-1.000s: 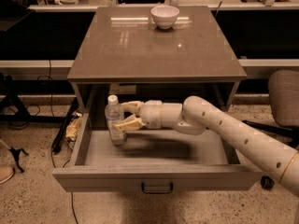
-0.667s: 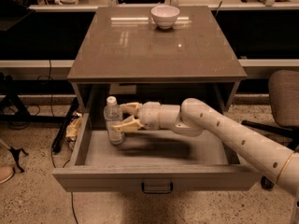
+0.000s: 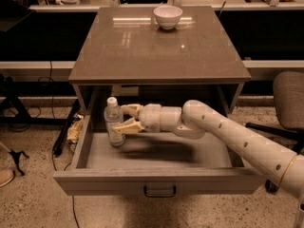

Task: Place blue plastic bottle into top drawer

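Drawer (image 3: 156, 152) floor: gripper (image 3: 119, 118) opening around upright bottle (image 3: 112, 115)

Warm, dim light is falling from overhead. Pale glare streaks are showing on the table top (image 3: 142, 51), well above and behind the gripper (image 3: 119, 118), which is sitting low inside the top drawer (image 3: 156, 182) at the blue plastic bottle (image 3: 113, 122). The arm (image 3: 228, 132) is casting a soft shadow on the drawer floor, just right of and below the gripper. The recess behind the gripper is lying in deep shade.
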Tool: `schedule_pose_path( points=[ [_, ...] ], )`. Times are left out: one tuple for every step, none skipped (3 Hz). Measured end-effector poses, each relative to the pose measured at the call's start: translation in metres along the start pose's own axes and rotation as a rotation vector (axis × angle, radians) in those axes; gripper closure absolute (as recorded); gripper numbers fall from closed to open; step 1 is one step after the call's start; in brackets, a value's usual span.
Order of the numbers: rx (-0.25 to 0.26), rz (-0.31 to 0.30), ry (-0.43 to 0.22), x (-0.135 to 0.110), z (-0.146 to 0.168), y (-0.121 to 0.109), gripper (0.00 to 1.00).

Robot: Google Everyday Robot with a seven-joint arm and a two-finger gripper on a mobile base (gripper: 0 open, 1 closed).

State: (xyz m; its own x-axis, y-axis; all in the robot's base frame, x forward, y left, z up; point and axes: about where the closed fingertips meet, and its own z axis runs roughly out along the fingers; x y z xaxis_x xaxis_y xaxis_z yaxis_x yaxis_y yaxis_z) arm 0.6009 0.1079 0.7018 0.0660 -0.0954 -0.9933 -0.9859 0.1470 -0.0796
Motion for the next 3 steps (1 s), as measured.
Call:
schedule_pose_path(
  points=[
    [-0.004, 0.000, -0.001, -0.0006, 0.0019, 0.0011, 0.19],
    [-0.008, 0.000, -0.002, -0.0013, 0.0041, 0.0023, 0.00],
    [-0.008, -0.001, -0.002, -0.0013, 0.0041, 0.0024, 0.00]
  ],
)
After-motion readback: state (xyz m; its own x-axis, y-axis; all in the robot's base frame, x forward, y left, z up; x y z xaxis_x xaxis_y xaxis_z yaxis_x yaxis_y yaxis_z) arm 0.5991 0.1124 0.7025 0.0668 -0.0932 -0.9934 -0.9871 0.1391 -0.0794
